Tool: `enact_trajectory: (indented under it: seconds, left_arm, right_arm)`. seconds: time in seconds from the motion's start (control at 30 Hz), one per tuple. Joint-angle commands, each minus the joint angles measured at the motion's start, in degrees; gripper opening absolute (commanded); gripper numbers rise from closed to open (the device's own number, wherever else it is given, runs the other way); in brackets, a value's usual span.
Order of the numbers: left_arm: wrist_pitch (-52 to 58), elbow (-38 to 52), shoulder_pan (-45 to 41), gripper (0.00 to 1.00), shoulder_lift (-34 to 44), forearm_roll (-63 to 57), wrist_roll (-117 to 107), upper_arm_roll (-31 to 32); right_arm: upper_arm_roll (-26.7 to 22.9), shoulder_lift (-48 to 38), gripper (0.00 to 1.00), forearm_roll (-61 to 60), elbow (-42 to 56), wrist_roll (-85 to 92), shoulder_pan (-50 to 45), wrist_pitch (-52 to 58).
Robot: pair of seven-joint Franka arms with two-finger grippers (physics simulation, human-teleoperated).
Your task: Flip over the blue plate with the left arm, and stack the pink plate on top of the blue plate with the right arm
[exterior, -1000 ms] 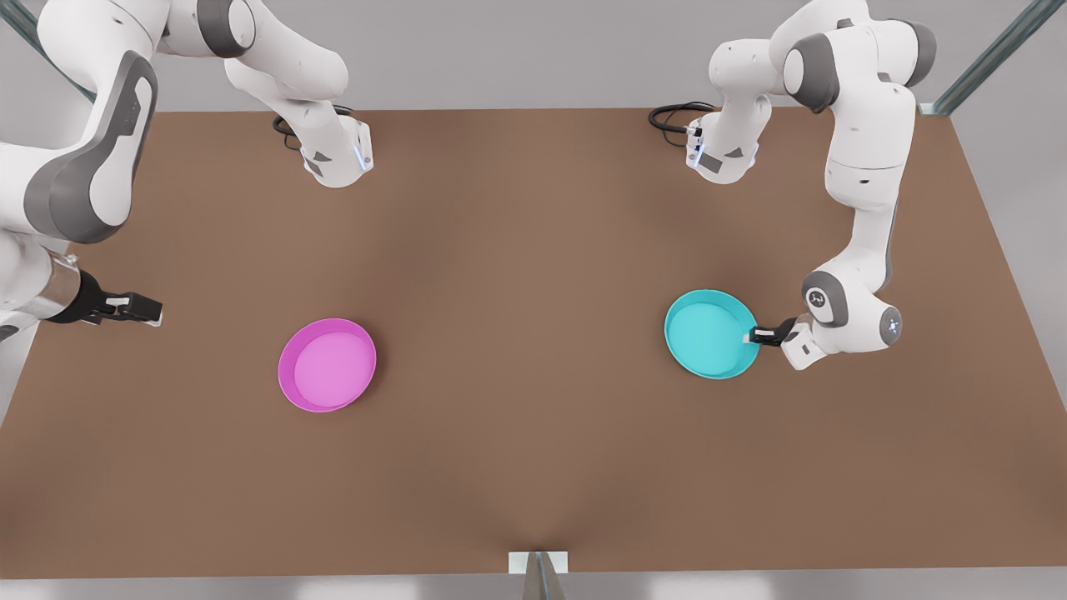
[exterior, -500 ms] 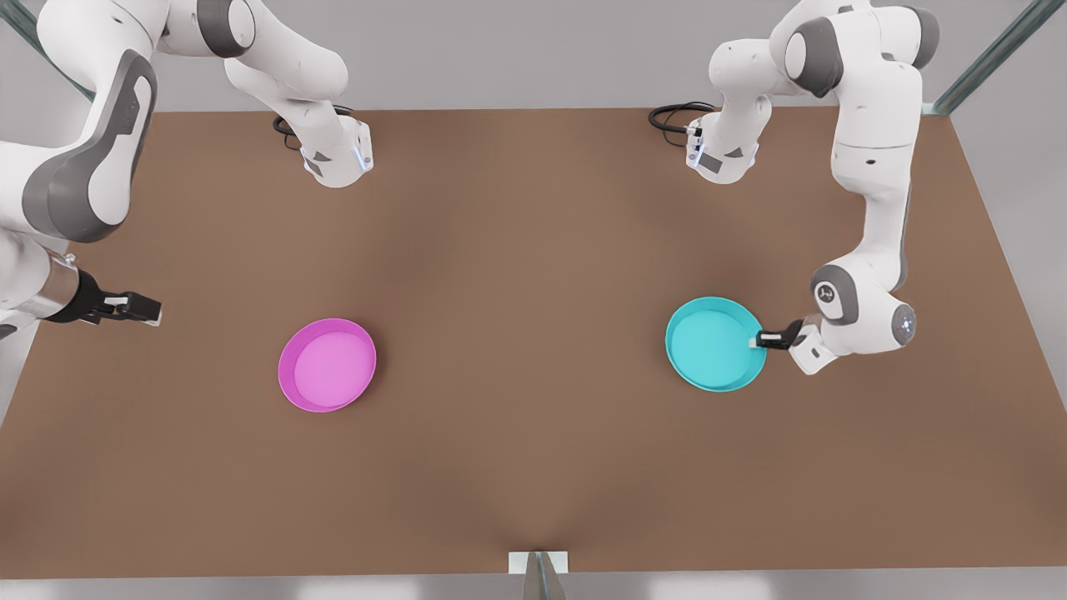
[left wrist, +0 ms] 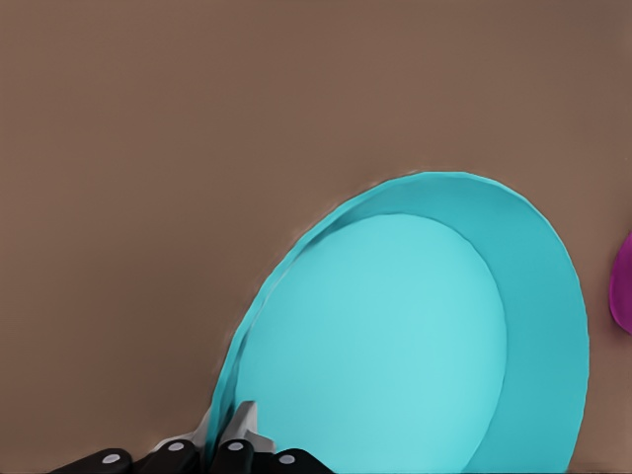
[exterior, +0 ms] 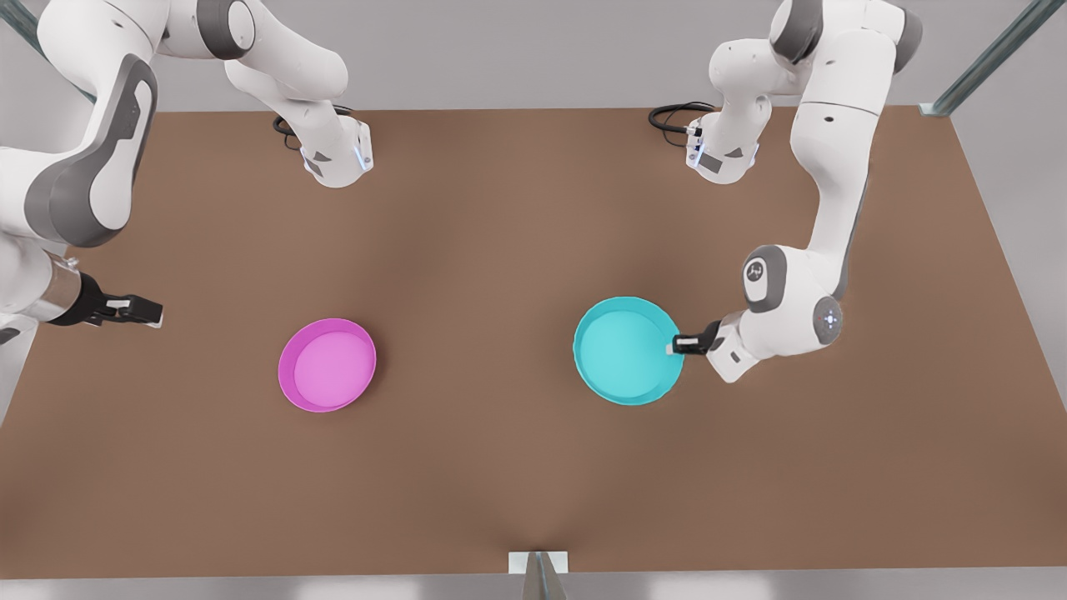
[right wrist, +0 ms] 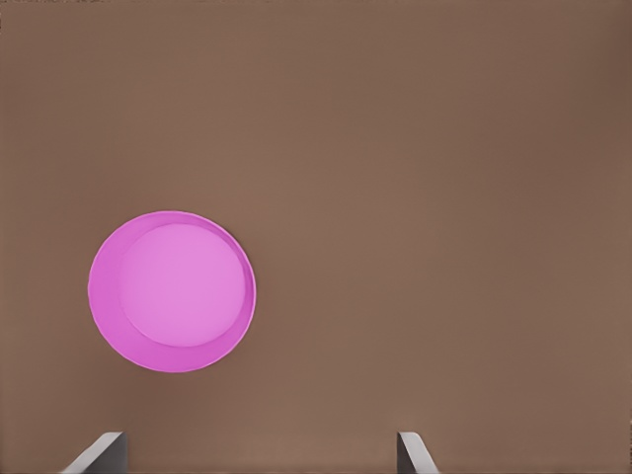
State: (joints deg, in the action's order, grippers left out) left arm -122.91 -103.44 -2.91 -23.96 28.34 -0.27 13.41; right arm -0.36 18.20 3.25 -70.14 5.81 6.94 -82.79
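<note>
Open brown table (exterior: 517,233) lies between the pink plate (exterior: 327,365) and the blue plate (exterior: 627,351), with nothing standing in that gap. The left pincer (exterior: 677,344) grips the blue plate's rim on the front view's right. The right pincer (exterior: 133,311), fingers apart, hovers well clear of the pink plate.

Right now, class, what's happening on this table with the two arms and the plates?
The left gripper is shut on the rim of the blue plate, which is rim-up, not yet flipped. The pink plate lies untouched on the brown table. The right gripper waits open at the front view's left edge.
</note>
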Motion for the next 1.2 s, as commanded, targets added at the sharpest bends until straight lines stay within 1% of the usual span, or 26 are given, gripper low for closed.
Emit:
enact_trajectory:
  seconds: [0.0, 0.13, 0.17, 0.2, 0.27, 0.37, 0.4, 0.47, 0.5, 0.53, 0.57, 0.6, 0.63, 0.67, 0.7, 0.77, 0.8, 0.83, 0.87, 0.93, 0.97, 1.03, 1.07, 1.1, 1.13, 1.17]
  left_arm:
    - [0.04, 0.69, 0.01, 0.21, -0.21, 6.73, -0.16, 0.56]
    - [-0.05, 5.09, -3.33, 0.21, -1.36, 6.46, -3.33, 0.83]
    - [-0.05, 6.93, -4.39, 0.21, -2.14, 6.46, -3.51, 0.74]
    - [-0.05, 10.63, -6.32, 0.21, -3.46, 6.28, -5.88, 0.65]
    - [-0.05, 15.02, -10.27, 0.21, -5.66, 2.42, -11.06, 0.65]
    - [0.83, 22.32, -14.84, 0.21, -10.14, -6.71, -17.3, 0.56]
    - [0.74, 23.11, -16.86, 0.21, -10.5, -13.39, -17.74, 0.56]
    - [0.92, 27.42, -19.24, 0.21, -12.52, -17.88, -17.66, 0.48]
    - [0.57, 27.68, -19.68, 0.21, -12.52, -25.77, -16.95, 0.48]
    - [0.13, 27.86, -19.77, 0.21, -12.43, -31.07, -16.17, 0.74]
    - [0.21, 27.86, -19.77, 0.21, -12.34, -31.42, -13.36, 0.65]
    - [0.92, 27.86, -19.86, 0.21, -11.82, -35.28, -12.12, 0.74]
    - [0.57, 28.03, -21.79, 0.21, -11.64, -38.97, -12.03, 0.56]
    - [0.48, 29.35, -23.11, 0.21, -11.73, -43.19, -12.21, 0.65]
    - [0.04, 29.61, -24.69, 0.21, -11.81, -48.55, -12.82, 0.48]
    - [-0.23, 30.67, -26.53, 0.21, -12.34, -53.91, -12.21, 0.21]
    - [-0.31, 31.37, -28.38, 0.21, -13.39, -62.79, -12.56, 0.21]
    - [-0.23, 33.57, -29.79, 0.21, -14.36, -64.82, -13.0, 0.04]
    - [-0.05, 33.92, -30.49, 0.21, -14.36, -66.22, -13.09, -0.05]
    - [0.92, 34.27, -33.83, 0.21, -14.36, -76.94, -13.17, -0.58]
    - [2.58, 34.54, -35.94, 0.21, -14.28, -82.74, -13.44, -1.8]
    - [3.99, 34.54, -43.05, 0.21, -14.28, -92.67, -16.25, -9.71]
    - [4.69, 34.62, -46.22, 0.21, -14.36, -96.36, -16.25, -12.97]
    - [6.28, 36.12, -47.89, 0.21, -14.54, -100.85, -15.72, -13.76]
    - [6.98, 37.26, -48.77, 0.21, -16.03, -104.98, -15.46, -13.76]
    - [7.77, 39.37, -49.21, 0.21, -17.61, -110.87, -15.02, -13.76]
  right_arm:
    - [-0.08, -0.01, 1.0, 0.0, 0.0, -0.01, 0.0, 0.0]
    - [-0.08, 0.08, 1.0, 0.0, 0.0, -0.01, 0.18, 0.0]
    - [0.0, 0.08, 1.0, 0.0, 0.0, -0.01, 0.18, 0.0]
    - [0.0, 0.08, 1.0, 0.0, 0.0, -0.01, 0.26, 0.0]
    - [-0.08, 0.08, 1.0, -0.08, 0.0, -0.01, 0.26, -0.09]
    - [-0.08, 0.35, 1.0, -0.08, 0.0, -0.01, 0.18, -0.09]
    - [0.0, 0.35, 1.0, -0.08, 0.0, -0.01, 0.18, 0.0]
    - [-0.08, 0.35, 1.0, -0.08, 0.0, -0.01, 0.18, 0.0]
    - [-0.08, 0.61, 1.0, 0.0, 0.0, -0.1, 0.18, 0.0]
    - [-0.26, 0.52, 1.0, 0.0, 0.44, -0.1, 0.26, 0.0]
    - [-0.43, 0.7, 1.0, 0.09, 1.76, -0.1, 0.35, -0.09]
    - [-0.43, 1.22, 1.0, 0.36, 1.14, -0.1, 0.26, -1.67]
    - [-0.35, 3.77, 1.0, 0.0, 1.41, -0.1, -0.09, -2.9]
    - [-0.26, 4.21, 1.0, -0.17, 1.14, 0.08, -0.09, -5.36]
    - [-0.08, 5.44, 1.0, -1.58, 1.14, 0.25, -0.44, -5.45]
    - [1.06, 7.82, 1.0, -1.49, 1.32, 0.17, -1.84, -5.89]
    - [1.85, 9.83, 1.0, -3.41, 1.14, 0.52, -2.11, -9.05]
    - [2.55, 10.45, 1.0, -2.9, 1.14, 0.69, -2.28, -11.07]
    - [2.47, 10.63, 1.0, -0.7, 0.97, 0.69, -4.3, -13.88]
    - [2.38, 10.98, 1.0, -0.35, -1.05, 0.52, -4.13, -14.15]
    - [2.38, 11.16, 1.0, -0.96, -1.05, 0.61, -2.99, -11.35]
    - [2.38, 12.04, 1.0, -2.45, -1.23, 0.69, -2.64, -3.79]
    - [2.29, 12.3, 1.0, -9.83, -1.4, 2.09, 1.14, 1.48]
    - [2.03, 13.18, 1.0, -12.12, -4.2, 11.58, 4.39, 3.35]
    - [2.11, 8.79, 1.0, -15.28, -14.3, 13.0, 6.41, -3.67]
    - [2.11, 5.97, 1.0, -20.47, -23.72, 14.92, 7.3, -13.7]
